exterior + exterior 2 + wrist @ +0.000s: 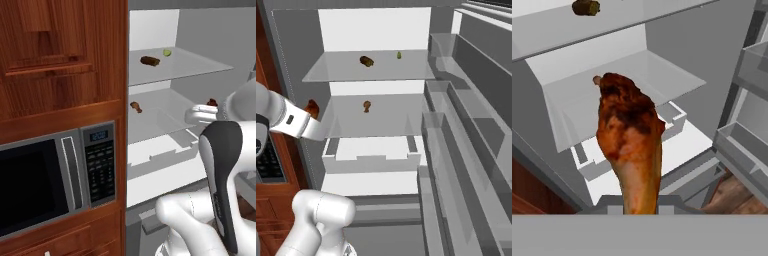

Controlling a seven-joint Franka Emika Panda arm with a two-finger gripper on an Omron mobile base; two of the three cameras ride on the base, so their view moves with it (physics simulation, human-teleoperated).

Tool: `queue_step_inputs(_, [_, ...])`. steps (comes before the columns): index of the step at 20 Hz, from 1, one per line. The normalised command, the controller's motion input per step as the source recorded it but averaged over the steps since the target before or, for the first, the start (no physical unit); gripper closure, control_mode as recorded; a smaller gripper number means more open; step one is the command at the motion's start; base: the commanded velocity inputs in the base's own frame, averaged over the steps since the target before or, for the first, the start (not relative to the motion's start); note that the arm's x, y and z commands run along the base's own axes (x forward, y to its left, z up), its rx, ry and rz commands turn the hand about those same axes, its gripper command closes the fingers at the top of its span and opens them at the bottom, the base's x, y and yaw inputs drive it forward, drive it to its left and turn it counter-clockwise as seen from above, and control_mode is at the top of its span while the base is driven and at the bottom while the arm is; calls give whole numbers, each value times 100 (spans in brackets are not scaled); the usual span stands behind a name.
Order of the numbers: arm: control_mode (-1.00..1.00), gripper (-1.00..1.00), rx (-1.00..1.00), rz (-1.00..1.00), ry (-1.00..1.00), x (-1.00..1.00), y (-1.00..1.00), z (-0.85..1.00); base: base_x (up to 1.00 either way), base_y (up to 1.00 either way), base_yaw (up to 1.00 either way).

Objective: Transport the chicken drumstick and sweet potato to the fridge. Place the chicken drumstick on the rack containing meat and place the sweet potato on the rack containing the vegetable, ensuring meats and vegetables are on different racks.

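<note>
— Kitchen first: what's in front of the arm?

— Wood cabinets and a microwave point(50, 182) stand at the left, beside the open fridge point(376, 30). On its upper shelf point(346, 70) lie the sweet potato point(366, 61) and, a little apart, the vegetable point(399, 55). The meat point(367, 105) rests on the middle shelf point(396, 120).

— And the gripper?

— The gripper point(212, 106) is pinched on the chicken drumstick point(629, 135), holding it in the air just outside the fridge at about middle-shelf height, bulbous end towards the shelves.
</note>
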Motion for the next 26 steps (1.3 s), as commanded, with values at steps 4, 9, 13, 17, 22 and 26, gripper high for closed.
queue_step_inputs(4, [100, 100, 0, 0, 0, 0, 0, 0, 60, -30, -25])
queue_step_inputs(9, [100, 100, 0, 0, 0, 0, 0, 0, 36, -10, -38])
queue_step_inputs(13, [100, 100, 0, 0, 0, 0, 0, 0, 28, -14, -19])
queue_step_inputs(17, [-100, 100, 0, 0, 0, 29, -15, -6, 20, -9, -4])
queue_step_inputs(22, [-100, 100, 0, 2, 0, 68, -38, -24, 0, 0, 0])
queue_step_inputs(26, [-100, 100, 0, 7, 0, 54, -26, -56, 0, 0, 0])
